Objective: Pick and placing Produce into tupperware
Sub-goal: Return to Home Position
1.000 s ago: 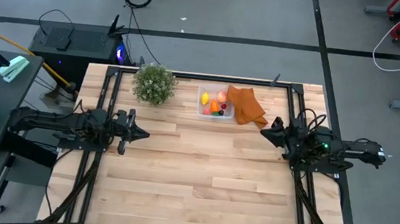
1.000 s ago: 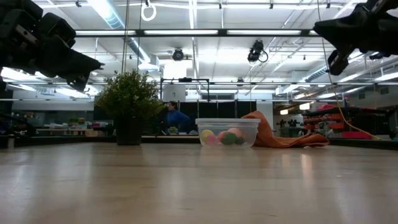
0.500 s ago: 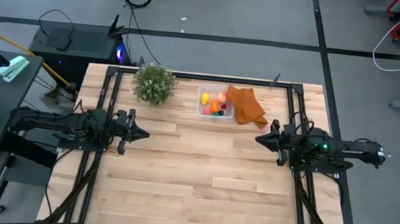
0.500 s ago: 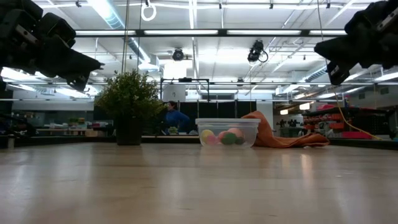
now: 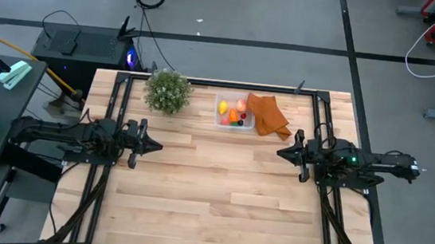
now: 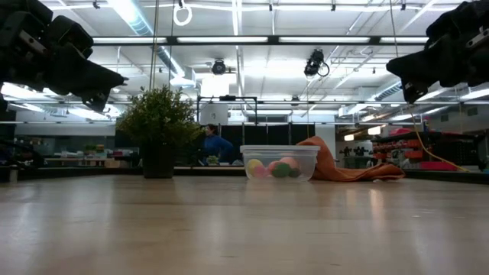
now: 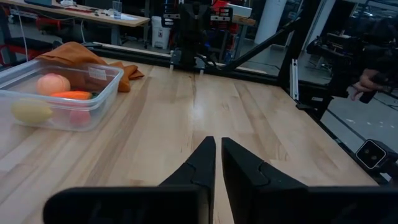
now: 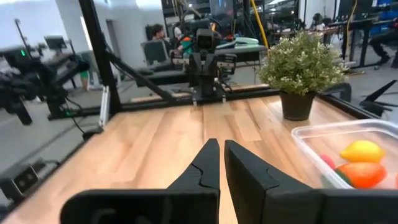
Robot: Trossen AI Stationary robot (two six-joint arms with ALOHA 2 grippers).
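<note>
The box (image 8: 310, 140) runs off the right wrist view's edge (half unseen); seen low, the produce (image 6: 279, 168) inside blurs together.

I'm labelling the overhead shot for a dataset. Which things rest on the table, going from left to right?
potted plant → tupperware → orange cloth

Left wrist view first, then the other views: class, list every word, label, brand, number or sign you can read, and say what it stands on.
No text can be read in any view.
tupperware: a pale patch on one wall, perhaps a label, too blurred to read.
</note>
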